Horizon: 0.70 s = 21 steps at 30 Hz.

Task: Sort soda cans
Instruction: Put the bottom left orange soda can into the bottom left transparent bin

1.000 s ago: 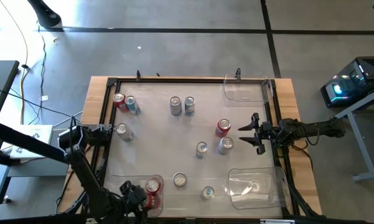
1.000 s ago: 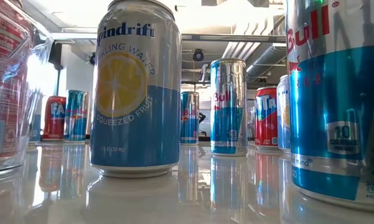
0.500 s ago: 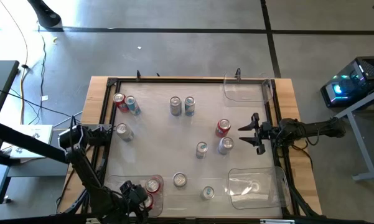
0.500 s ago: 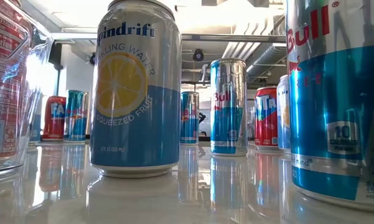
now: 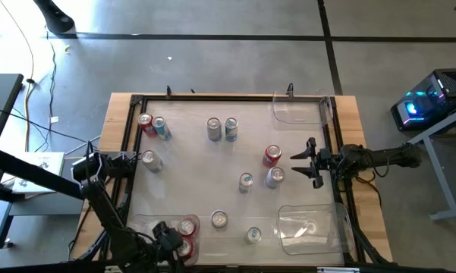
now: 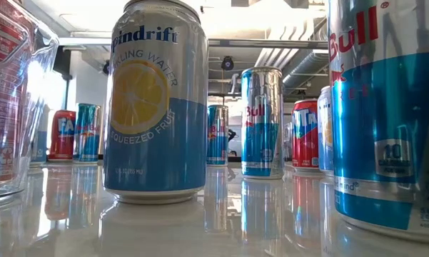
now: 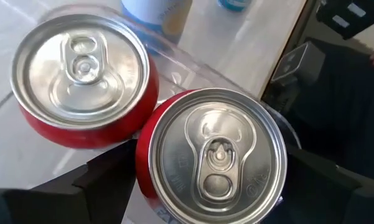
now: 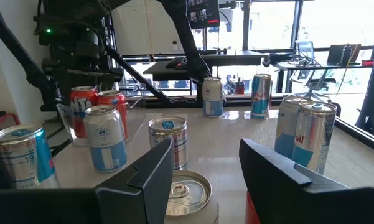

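A: Left gripper (image 5: 174, 241) status?
B: Low at 7 o'clock, fingers (image 7: 106, 177) spread wide either side of a red can (image 7: 215, 155).
A: Right gripper (image 5: 307, 161)?
B: Parked at 3 o'clock, jaws part-open, holding nothing.

Grey concrete floor (image 5: 212, 53), dark seams; bright windows (image 8: 267, 25) behind desks; ceiling ducts (image 6: 285, 53).
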Each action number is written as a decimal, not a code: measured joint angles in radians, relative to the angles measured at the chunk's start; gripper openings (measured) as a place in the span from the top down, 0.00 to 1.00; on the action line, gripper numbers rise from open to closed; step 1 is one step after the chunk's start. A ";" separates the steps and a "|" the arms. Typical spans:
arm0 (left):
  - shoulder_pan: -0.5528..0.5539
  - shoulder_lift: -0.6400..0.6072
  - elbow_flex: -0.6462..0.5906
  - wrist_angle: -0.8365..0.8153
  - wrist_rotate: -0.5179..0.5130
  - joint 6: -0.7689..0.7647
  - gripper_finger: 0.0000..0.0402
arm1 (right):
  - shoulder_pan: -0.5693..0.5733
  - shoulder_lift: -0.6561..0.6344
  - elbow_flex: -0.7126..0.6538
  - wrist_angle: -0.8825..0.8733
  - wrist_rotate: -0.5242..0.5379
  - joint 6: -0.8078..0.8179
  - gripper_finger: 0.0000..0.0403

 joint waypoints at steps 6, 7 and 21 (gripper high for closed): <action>0.010 0.000 0.000 -0.008 -0.007 0.000 0.16 | 0.000 0.000 0.000 0.000 0.000 0.000 0.56; 0.013 0.000 0.000 -0.008 -0.006 0.000 0.16 | 0.000 0.000 0.000 0.000 0.000 0.000 0.56; 0.037 0.000 0.000 -0.010 0.060 0.034 0.16 | 0.000 0.000 0.000 0.000 0.000 0.000 0.56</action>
